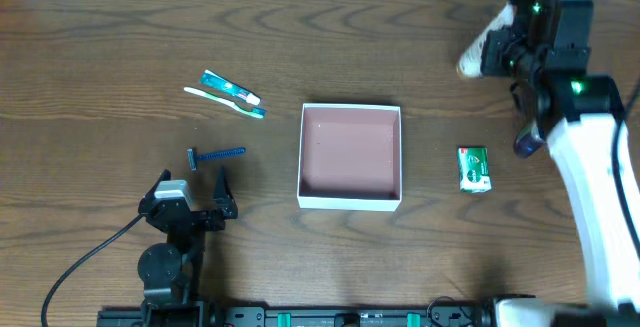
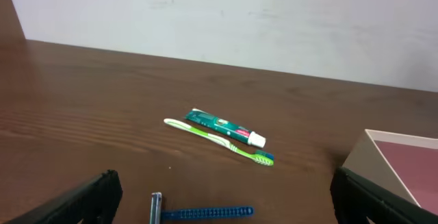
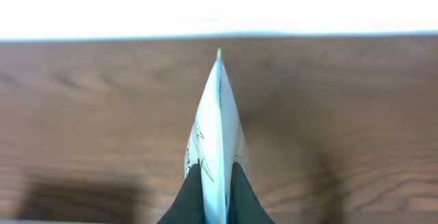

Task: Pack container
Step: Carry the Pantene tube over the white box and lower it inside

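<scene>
The container [image 1: 351,200] is a square white-walled box with a pinkish-brown floor at the table's middle; its corner shows in the left wrist view [image 2: 383,148]. It holds nothing. My right gripper [image 1: 497,49] is at the far right back, shut on a white squeeze tube held above the table. My left gripper [image 1: 195,189] is open and empty near the front left, just in front of a blue razor [image 1: 215,155] [image 2: 205,212]. A green toothpaste tube [image 2: 222,126] and a green-white toothbrush [image 2: 219,140] lie beyond it.
A small green box [image 1: 473,168] lies right of the container. The toothpaste [image 1: 230,88] and toothbrush [image 1: 225,100] lie at the left back. A white wall runs along the table's far edge.
</scene>
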Tool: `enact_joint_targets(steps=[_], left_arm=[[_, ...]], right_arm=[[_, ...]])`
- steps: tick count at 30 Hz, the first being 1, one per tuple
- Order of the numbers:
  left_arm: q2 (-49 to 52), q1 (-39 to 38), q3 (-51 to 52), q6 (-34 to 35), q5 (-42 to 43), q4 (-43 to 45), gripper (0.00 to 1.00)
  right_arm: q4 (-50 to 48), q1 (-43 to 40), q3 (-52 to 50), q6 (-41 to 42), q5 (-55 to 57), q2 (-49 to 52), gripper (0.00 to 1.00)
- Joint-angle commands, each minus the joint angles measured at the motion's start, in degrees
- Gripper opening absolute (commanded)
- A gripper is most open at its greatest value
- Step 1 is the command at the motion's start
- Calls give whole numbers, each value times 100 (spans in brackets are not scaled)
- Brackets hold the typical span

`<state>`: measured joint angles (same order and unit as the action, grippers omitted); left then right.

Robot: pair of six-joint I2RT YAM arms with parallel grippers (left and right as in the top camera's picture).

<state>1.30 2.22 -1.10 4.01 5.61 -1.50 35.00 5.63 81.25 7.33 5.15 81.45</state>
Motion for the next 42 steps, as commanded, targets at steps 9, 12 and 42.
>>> enact_joint_targets(steps=[9, 12, 42], left_arm=[[7, 28, 87, -79, 63, -210, 98], [7, 28, 87, -79, 63, -210, 98], [7, 28, 87, -79, 63, -210, 98]], right_arm=[[892, 1659, 240, 2153, 1268, -883, 1], [973, 1958, 240, 2481, 1261, -815, 1], [385, 3834, 238, 2911, 1541, 1165, 1]])
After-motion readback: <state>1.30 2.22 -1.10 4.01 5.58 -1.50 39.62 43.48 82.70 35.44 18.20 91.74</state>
